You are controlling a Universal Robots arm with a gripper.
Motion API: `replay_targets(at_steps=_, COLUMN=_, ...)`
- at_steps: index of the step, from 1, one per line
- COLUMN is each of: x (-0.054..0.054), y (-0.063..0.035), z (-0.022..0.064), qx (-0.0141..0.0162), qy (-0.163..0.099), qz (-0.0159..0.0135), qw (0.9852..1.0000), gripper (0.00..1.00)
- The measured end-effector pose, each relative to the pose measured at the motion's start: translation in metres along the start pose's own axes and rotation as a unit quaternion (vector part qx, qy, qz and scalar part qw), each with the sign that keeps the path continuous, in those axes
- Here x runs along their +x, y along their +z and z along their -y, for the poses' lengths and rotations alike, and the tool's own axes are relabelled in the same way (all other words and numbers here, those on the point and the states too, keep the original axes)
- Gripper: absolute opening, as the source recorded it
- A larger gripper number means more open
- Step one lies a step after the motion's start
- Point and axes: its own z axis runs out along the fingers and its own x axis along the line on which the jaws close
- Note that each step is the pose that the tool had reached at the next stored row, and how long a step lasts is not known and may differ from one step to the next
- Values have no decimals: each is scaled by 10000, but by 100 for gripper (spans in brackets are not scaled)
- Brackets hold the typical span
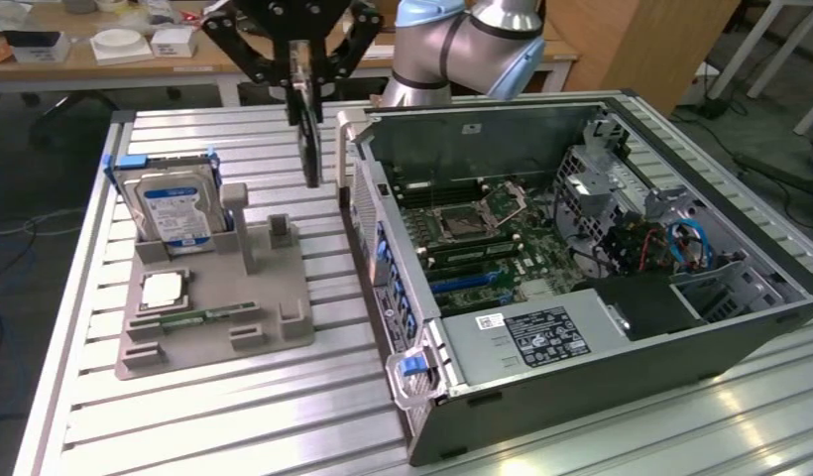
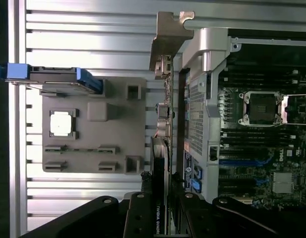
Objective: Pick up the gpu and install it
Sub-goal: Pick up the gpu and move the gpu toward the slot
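The black fingers (image 1: 255, 61) pinched the gpu (image 1: 308, 139), a flat card with a bent silver bracket (image 2: 168, 34). It was held edge-down above the ribbed metal bench (image 1: 221, 416), between the grey holder and the open case (image 1: 724, 327).

Lettering in sight
White "NVIDIA QUAD…" runs along the black edge of the gpu (image 2: 160, 163); the hard drive label (image 1: 176, 205) and power supply sticker (image 1: 544, 333) carry print too small to read.

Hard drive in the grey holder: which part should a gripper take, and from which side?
I would take the hard drive by its top edge, coming from straight above and pinching its two broad faces. It stands upright in the grey holder, whose slot covers its lower part, so the top is the free part.
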Motion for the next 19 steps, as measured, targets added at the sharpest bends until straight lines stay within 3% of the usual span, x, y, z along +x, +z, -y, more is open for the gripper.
replay_targets(at_steps=19, x=-812, y=23, z=1, qx=-23, qy=1, qz=0, qw=10000, gripper=25)
